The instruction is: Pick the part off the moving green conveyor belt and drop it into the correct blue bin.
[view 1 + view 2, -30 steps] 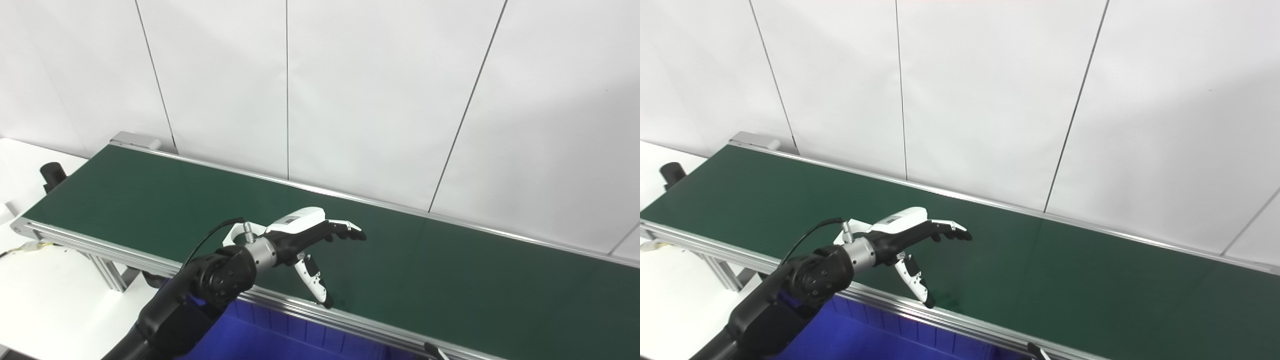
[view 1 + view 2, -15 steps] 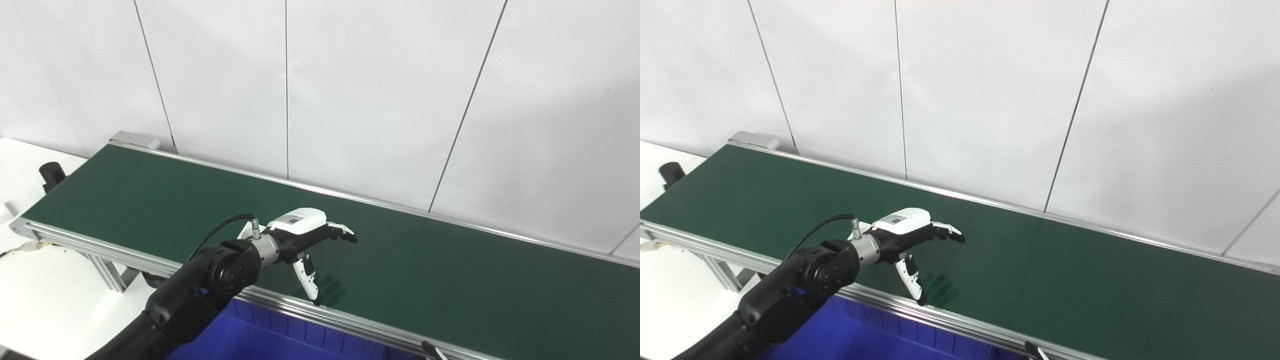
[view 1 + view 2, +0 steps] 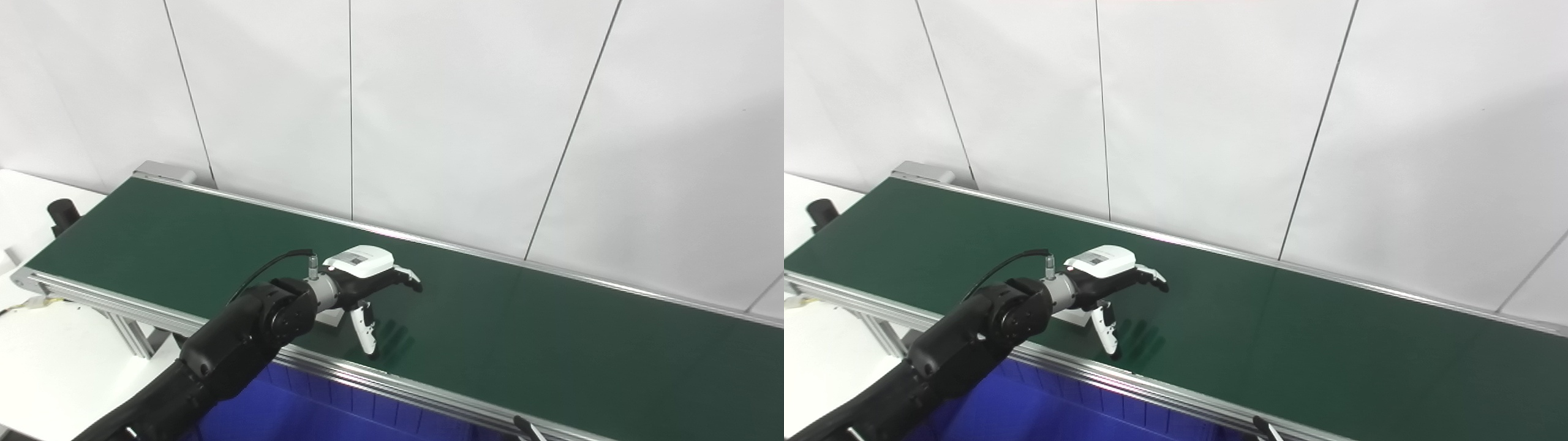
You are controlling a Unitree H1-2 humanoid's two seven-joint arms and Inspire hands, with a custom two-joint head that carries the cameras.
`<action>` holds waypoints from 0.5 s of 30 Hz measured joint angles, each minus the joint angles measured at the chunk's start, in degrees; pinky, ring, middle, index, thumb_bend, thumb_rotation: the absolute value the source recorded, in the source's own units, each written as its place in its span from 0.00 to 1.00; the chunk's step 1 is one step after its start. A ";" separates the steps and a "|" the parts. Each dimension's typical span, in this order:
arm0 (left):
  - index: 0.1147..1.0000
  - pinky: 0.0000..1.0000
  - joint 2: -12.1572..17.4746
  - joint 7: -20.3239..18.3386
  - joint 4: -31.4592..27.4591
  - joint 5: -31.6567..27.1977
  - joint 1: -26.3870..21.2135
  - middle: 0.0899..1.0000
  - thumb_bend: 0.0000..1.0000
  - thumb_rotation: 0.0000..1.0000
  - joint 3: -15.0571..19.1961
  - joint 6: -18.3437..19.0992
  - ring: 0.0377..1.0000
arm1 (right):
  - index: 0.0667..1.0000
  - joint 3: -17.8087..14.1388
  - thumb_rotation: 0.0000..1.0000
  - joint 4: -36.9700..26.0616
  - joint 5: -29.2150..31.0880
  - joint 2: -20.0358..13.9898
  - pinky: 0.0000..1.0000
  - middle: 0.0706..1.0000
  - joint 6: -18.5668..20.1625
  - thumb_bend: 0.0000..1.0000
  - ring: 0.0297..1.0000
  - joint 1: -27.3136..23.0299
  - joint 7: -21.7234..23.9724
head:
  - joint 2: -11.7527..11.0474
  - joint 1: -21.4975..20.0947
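Observation:
The dark green conveyor belt (image 3: 551,343) runs from far left to near right. My left hand (image 3: 367,282) hovers low over its near half, open, with its fingers (image 3: 409,280) stretched right and its thumb (image 3: 365,324) pointing down at the belt. A small pale grey block, the part (image 3: 331,317), lies on the belt just under my left wrist, also in the right eye view (image 3: 1072,318). The wrist hides most of it. The hand holds nothing. Only the tip of my right hand is in view.
A blue bin (image 3: 318,410) sits below the belt's near aluminium rail (image 3: 429,398). A white table (image 3: 55,361) lies at the left, with a black cylinder (image 3: 61,211) by the belt's far left end. A white panelled wall stands behind. The thin dark tip (image 3: 525,427) of my right hand shows at the bottom edge.
My left hand has moved left and lower toward the belt, its fingers curling slightly. The pale block now shows under the wrist; part of it showed behind the wrist before.

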 measured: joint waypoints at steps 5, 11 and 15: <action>0.79 0.78 0.56 0.58 1.85 0.84 -0.02 0.85 0.91 0.02 0.14 -0.06 0.84 | 0.91 0.00 0.28 0.32 0.06 0.01 0.71 0.82 -0.05 0.69 0.80 -0.02 0.03 | 0.09 0.00; 0.80 0.79 1.35 1.40 3.22 1.00 -0.06 0.85 0.91 0.02 0.45 -0.53 0.84 | 0.91 0.04 0.27 0.30 0.06 0.02 0.71 0.82 -0.06 0.68 0.79 -0.01 0.06 | 0.09 -0.18; 0.80 0.79 1.39 2.20 4.60 1.13 -0.41 0.85 0.92 0.02 0.45 -0.68 0.85 | 0.91 0.09 0.27 0.18 0.02 0.05 0.71 0.82 -0.07 0.68 0.80 -0.01 0.06 | 0.09 -0.26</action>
